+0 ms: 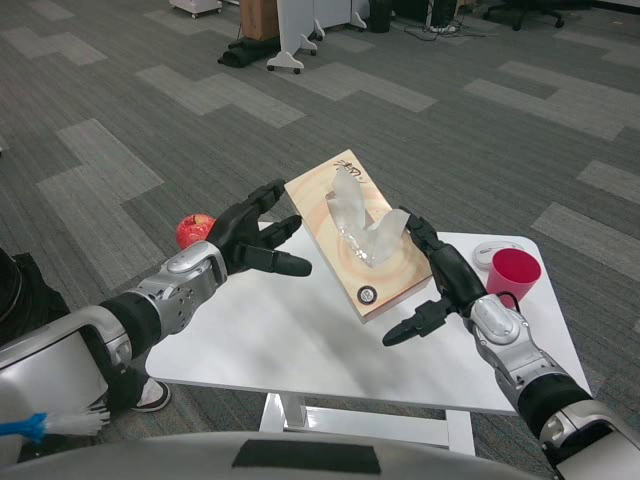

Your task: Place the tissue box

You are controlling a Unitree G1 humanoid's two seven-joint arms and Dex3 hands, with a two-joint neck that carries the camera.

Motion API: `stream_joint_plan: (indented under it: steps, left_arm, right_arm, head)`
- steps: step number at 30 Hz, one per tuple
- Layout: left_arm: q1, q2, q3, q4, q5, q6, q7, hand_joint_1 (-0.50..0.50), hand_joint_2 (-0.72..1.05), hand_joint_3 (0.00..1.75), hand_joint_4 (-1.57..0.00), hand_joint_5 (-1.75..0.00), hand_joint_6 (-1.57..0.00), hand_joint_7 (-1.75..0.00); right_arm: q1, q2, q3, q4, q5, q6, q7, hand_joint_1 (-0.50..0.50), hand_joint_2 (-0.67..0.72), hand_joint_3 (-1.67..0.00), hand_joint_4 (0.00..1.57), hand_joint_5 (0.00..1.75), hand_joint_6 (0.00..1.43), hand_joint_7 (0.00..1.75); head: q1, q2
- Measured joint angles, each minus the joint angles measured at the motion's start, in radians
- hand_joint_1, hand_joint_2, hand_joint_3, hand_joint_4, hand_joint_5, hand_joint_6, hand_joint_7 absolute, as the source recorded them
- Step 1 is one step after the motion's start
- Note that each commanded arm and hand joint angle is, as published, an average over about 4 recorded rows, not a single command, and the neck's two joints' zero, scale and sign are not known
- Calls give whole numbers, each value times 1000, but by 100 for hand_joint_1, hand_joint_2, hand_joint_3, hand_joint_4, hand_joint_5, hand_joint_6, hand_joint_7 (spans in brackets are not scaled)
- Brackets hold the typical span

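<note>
I am looking down at my white worktop [300, 345]. The tissue box [350, 235] is between my two robot hands, up above the worktop and tilted. Its top looks like light wood, and a white tissue [362, 222] sticks up out of the middle. There is a small round mark near the low corner of the box and some dark writing near the far corner.

My left robot hand [252, 240] is at the left edge of the box. Its black fingers are spread apart and point toward the box. I cannot tell for sure if they touch the box or only come very close.

My right robot hand [440, 280] is at the right edge of the box. Some of its fingers go up along that edge, and one points down and left under the low corner. It looks like it presses on the box side, but I cannot see a full grip.

A red apple [194, 229] sits at the far left corner of the worktop, just behind my left robot hand. A red cup [514, 273] stands at the far right corner, and a small white round thing [487, 254] lies just behind it.

The floor [120, 120] is grey carpet with lighter patches.
</note>
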Motion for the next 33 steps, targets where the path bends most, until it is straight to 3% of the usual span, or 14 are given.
stream_joint_plan:
  steps: [10, 15, 19, 26, 30, 33]
  left_arm:
    - [3, -4, -16, 16, 0, 3, -2, 50, 7, 2, -22, 0, 0, 0]
    - [3, -9, -23, 35, 0, 4, -10, 50, 7, 2, -22, 0, 0, 0]
    - [3, -12, -27, 44, 1, 5, -15, 50, 3, 7, -22, 0, 0, 0]
    - [5, -31, -45, 80, 2, 6, -18, 50, -2, 2, -22, 0, 0, 0]
    - [7, -39, -57, 104, 6, 8, -23, 50, -2, 9, -22, 0, 0, 0]
    - [8, -44, -68, 125, 7, 13, -30, 50, -2, 2, -22, 0, 0, 0]
  right_arm:
    - [0, 3, 12, 34, 0, 0, 0, 0, 3, -16, 0, 48, 0, 0]
    - [0, 6, 20, 49, 0, 0, 1, 4, 3, -16, 0, 48, 0, 0]
    - [0, 9, 24, 62, 0, 0, 3, 0, 3, -16, 0, 48, 0, 0]
    - [-1, 17, 42, 111, 0, -1, 5, 3, 3, -16, 0, 48, 0, 0]
    - [-3, 25, 55, 144, 0, -2, 6, 1, 3, -16, 0, 48, 0, 0]
    - [-5, 28, 61, 166, 0, -3, 8, 3, 3, -16, 0, 48, 0, 0]
  head:
    - [-3, -4]
    - [-2, -4]
    - [-3, -4]
    - [-1, -5]
    - [-1, -6]
    - [-1, -7]
